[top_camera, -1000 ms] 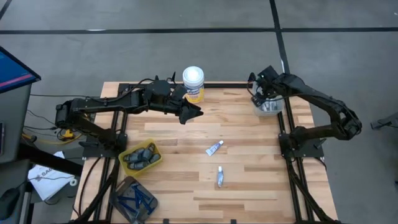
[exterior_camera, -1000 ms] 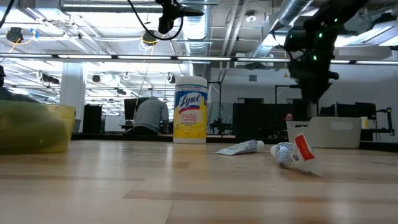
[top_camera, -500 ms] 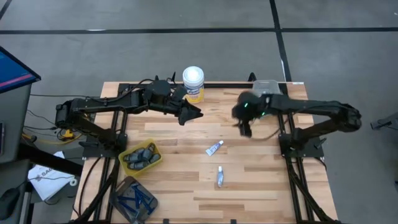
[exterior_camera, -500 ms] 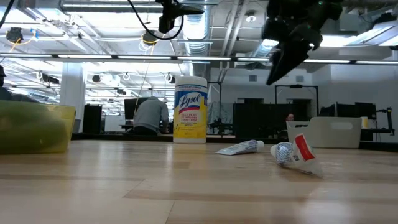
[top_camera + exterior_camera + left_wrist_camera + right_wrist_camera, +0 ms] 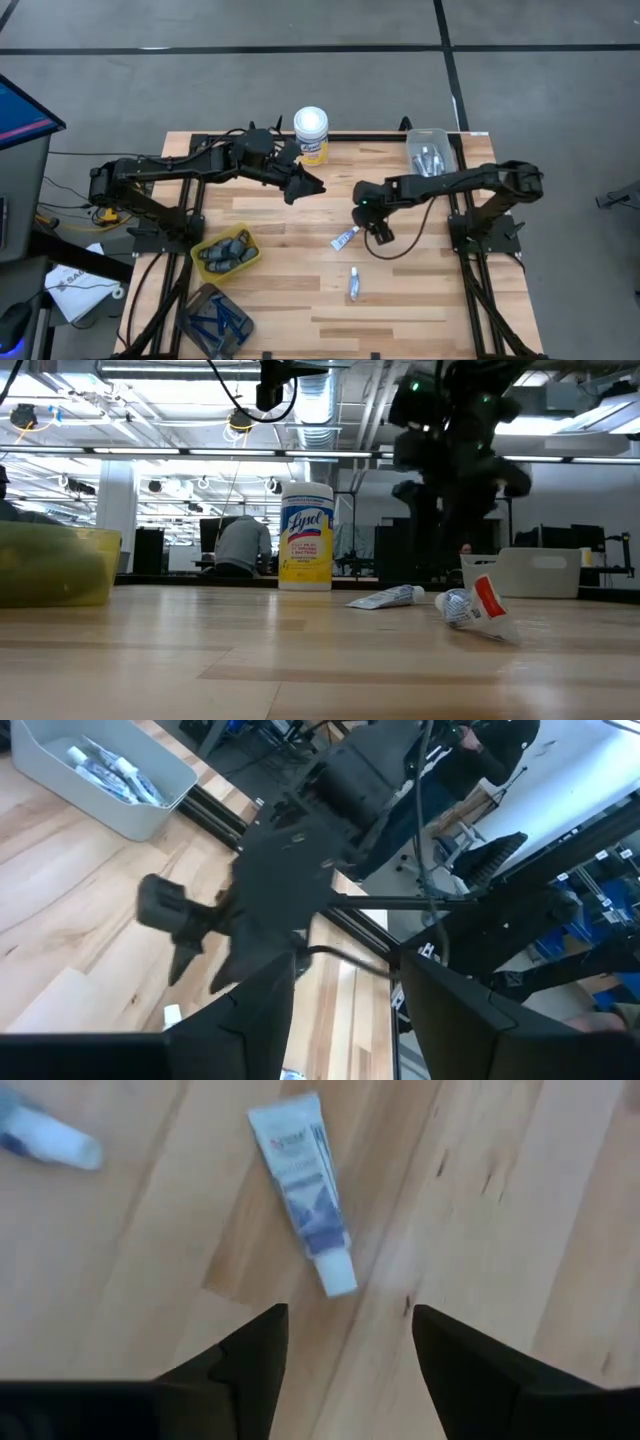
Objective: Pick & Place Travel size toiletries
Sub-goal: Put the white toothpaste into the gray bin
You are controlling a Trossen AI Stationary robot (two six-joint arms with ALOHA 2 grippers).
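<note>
High view: right gripper (image 5: 366, 213), fingers spread and empty, poised at frame centre just above the white tube (image 5: 345, 237), apparently lined up to grasp it; second tube (image 5: 353, 285) lies lower centre; left gripper (image 5: 305, 183), likewise parted, waits upper centre-left beside the canister (image 5: 311, 135).

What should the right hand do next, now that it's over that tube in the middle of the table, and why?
Probably lower straight down and close on the white tube. The right hand hovers open just above it, fingers apart on either side of the tube's cap end, and the tube lies flat and loose on the table. The left hand waits near the canister.
</note>
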